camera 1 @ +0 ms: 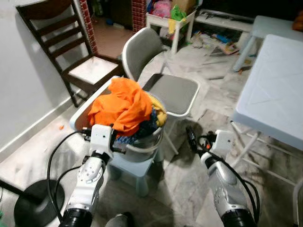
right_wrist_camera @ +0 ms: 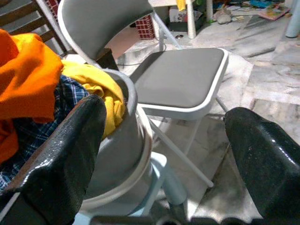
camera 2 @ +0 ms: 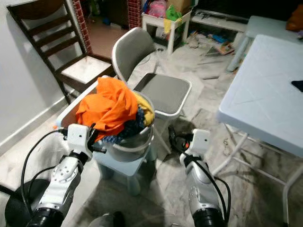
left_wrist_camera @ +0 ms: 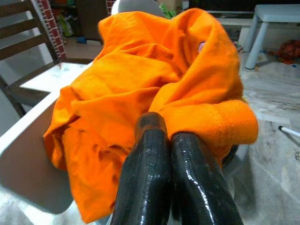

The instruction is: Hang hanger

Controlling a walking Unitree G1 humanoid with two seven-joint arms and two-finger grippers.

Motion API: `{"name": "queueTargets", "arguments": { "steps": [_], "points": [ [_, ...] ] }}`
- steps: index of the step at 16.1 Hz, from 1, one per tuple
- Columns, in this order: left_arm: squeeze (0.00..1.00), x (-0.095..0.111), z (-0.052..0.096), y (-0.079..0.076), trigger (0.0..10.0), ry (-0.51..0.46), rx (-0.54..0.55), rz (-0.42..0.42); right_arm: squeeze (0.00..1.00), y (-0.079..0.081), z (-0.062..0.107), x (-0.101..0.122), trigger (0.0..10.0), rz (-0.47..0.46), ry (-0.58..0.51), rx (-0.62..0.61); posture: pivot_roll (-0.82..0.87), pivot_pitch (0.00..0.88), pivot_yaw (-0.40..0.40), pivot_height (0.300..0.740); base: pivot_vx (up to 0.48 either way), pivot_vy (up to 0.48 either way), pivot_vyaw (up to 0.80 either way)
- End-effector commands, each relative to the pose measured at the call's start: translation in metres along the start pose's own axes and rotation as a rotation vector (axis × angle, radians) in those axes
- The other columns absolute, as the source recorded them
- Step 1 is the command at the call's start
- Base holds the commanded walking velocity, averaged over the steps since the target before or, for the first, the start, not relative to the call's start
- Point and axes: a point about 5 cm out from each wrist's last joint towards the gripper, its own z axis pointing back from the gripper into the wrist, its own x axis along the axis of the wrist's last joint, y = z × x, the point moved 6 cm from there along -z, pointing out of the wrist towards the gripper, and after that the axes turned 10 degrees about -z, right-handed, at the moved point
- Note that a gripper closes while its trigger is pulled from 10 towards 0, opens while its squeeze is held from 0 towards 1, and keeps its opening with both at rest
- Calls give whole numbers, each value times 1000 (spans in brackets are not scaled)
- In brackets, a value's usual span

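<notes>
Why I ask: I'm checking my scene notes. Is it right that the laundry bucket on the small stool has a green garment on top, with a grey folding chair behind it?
Not quite: the garment topping the bucket is orange, not green, as the left wrist view shows plainly. The rest holds: the bucket sits on the small stool with the grey folding chair behind it.

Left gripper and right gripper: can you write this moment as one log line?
left gripper: shut, at orange cloth | right gripper: open, beside basket

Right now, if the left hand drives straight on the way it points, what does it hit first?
Most likely the orange garment heaped on the laundry bucket. The left hand, fingers shut, points right at it from close by; whether it already touches is unclear.
</notes>
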Motion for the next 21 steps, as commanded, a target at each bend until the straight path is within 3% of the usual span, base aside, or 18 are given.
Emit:
{"name": "queueTargets", "arguments": {
  "steps": [1,4,7,14,21],
  "points": [
    [0,-3,0,-1,10000,12,0,1,0,-4,3,-1,10000,-2,5,-7,-131,73,3,740,0,0,-800],
    [0,-5,2,-10,10000,10,-48,19,0,1,4,-4,10000,2,7,2,-132,52,6,740,0,0,-706],
    [0,-2,-1,-16,10000,0,-101,71,0,8,1,-4,10000,22,11,24,-144,32,19,740,0,0,0],
    [0,18,-14,-26,10000,-59,-159,109,0,2,0,2,10000,43,-9,2,-170,55,25,740,0,0,0],
    [0,23,-17,-32,10000,-77,-166,140,0,-1,-4,10,10000,61,-26,-3,-184,99,28,740,0,-40,0]
  ]
}}
